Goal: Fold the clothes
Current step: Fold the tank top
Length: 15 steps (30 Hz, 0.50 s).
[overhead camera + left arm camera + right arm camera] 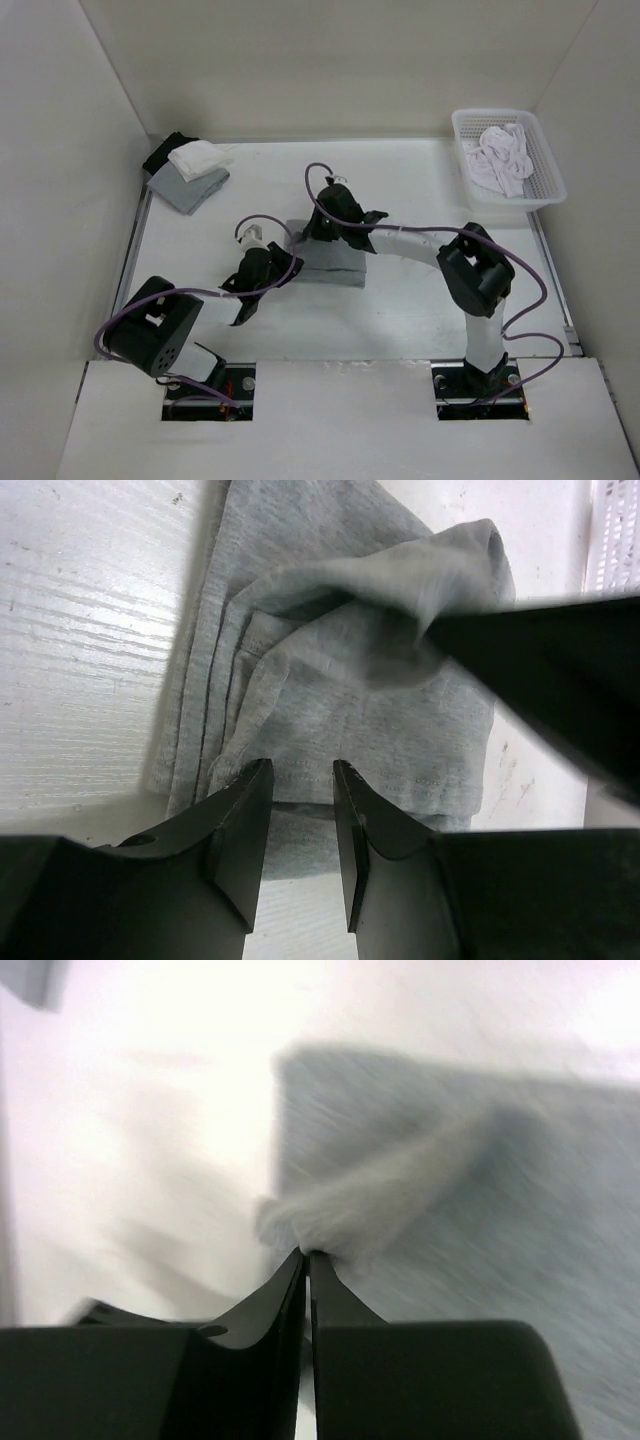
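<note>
The clothes, a grey T-shirt (338, 265), lie folded into a rough rectangle at the middle of the table. My right gripper (318, 226) is over its far left part, and in the right wrist view its fingers (305, 1252) are shut on a pinched-up ridge of the grey fabric (400, 1200). My left gripper (290, 263) is at the shirt's near left edge. Its fingers (302, 768) stand apart, with the stitched hem of the shirt (380, 690) just past the tips and a lower layer showing in the gap. The right arm's dark gripper (560, 670) lifts a fold at the far left part.
A white plastic basket (548, 185) with white garments (500, 155) stands at the back right corner. A small stack of black, white and grey cloths (190, 170) lies at the back left. White walls close in the table on three sides.
</note>
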Motion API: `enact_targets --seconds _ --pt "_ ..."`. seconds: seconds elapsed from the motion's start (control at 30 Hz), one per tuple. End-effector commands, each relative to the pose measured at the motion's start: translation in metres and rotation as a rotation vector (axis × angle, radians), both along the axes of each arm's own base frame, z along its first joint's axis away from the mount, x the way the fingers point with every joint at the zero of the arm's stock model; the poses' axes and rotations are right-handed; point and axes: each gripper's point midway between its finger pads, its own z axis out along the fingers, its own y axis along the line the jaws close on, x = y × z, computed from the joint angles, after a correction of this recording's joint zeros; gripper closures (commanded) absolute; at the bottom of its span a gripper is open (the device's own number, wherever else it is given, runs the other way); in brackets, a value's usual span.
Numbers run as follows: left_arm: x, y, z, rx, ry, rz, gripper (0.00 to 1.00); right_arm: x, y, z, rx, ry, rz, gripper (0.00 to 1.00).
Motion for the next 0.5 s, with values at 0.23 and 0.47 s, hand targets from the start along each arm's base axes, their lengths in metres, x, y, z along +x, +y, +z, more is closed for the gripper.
enact_targets --seconds 0.23,0.47 --pt "-0.002 0.006 0.009 -0.017 -0.040 0.013 0.72 0.068 0.063 0.056 0.177 -0.083 0.036 0.60" --pt "-0.003 0.006 0.046 -0.049 -0.097 0.016 0.72 0.046 0.030 0.081 0.178 -0.176 0.011 0.66"
